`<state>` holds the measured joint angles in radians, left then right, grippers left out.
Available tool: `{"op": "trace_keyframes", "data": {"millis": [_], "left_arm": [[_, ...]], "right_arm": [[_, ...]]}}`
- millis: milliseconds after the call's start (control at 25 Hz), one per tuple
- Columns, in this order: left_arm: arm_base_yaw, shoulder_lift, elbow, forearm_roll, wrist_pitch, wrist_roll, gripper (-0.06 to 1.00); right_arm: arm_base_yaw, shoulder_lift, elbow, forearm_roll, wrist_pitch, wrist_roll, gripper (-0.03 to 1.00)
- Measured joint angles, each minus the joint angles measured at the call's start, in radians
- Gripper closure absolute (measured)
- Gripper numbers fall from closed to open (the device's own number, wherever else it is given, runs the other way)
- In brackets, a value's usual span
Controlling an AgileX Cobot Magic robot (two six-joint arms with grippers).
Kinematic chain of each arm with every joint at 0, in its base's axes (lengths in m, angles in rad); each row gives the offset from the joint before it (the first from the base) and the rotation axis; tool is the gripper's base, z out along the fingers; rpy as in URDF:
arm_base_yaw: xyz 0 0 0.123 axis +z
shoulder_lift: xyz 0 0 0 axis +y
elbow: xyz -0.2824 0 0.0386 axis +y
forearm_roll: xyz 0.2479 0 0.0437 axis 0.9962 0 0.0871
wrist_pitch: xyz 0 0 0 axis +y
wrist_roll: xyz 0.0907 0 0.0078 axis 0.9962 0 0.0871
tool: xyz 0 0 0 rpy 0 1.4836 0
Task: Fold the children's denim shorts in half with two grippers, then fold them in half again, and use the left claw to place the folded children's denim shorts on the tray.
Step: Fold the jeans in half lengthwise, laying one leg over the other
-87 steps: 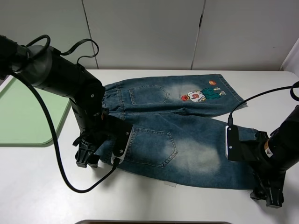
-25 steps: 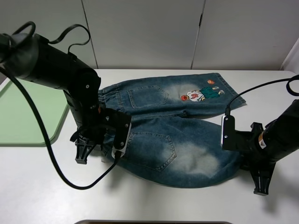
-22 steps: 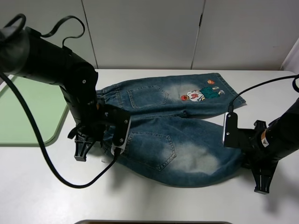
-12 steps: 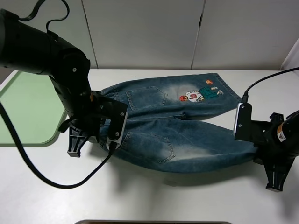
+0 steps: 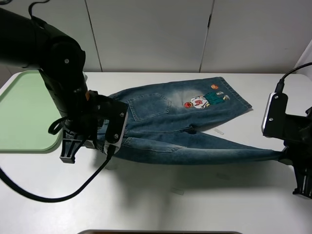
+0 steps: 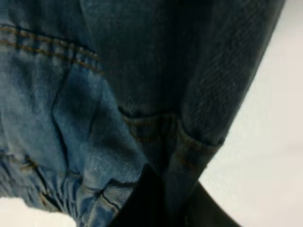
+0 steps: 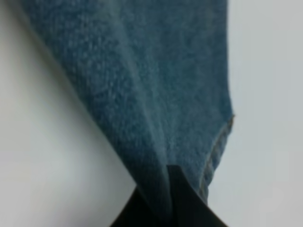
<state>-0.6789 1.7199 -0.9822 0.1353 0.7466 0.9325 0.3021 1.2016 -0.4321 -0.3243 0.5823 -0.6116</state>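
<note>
- The left gripper (image 6: 165, 198) is pressed together on the gathered waistband end of the denim shorts (image 5: 175, 122), with cloth bunched between its black fingers.
- The right gripper (image 7: 163, 198) pinches the hem of the near leg at the opposite end, the fabric narrowing to a point where it is held.
- Between the two grips the near leg hangs raised and stretched into a long strip above the white tabletop (image 5: 195, 204), throwing a shadow beneath it.
- The far leg lies flat on the tabletop, its cartoon figure (image 5: 204, 100) and one back pocket (image 5: 148, 105) facing up.
- The first fold appears to be under way but not finished: the raised leg is not yet laid over the flat one, and the two halves meet only along the middle seam.
- Left to do, judging by the layout: settle the near leg onto the far leg, fold the shorts in half a second time, then have the left gripper carry the bundle across.
- The pale-green tray (image 5: 24, 112) waits at the left edge of the tabletop, well apart from the shorts, with nothing visible on the part in view.
</note>
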Motion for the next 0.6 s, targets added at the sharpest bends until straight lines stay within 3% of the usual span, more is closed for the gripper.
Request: {"op": "trace_keyframes", "data": {"millis": [360, 600], "left_arm": [[0.0, -0.034, 0.0, 0.0, 0.005, -0.059, 0.92], [0.001, -0.037, 0.0, 0.001, -0.004, -0.162, 0.92]], "right_arm": [[0.0, -0.081, -0.03, 0.015, 0.061, 0.0, 0.99], [0.0, -0.026, -0.207, 0.018, 0.129, -0.009, 0.99]]}}
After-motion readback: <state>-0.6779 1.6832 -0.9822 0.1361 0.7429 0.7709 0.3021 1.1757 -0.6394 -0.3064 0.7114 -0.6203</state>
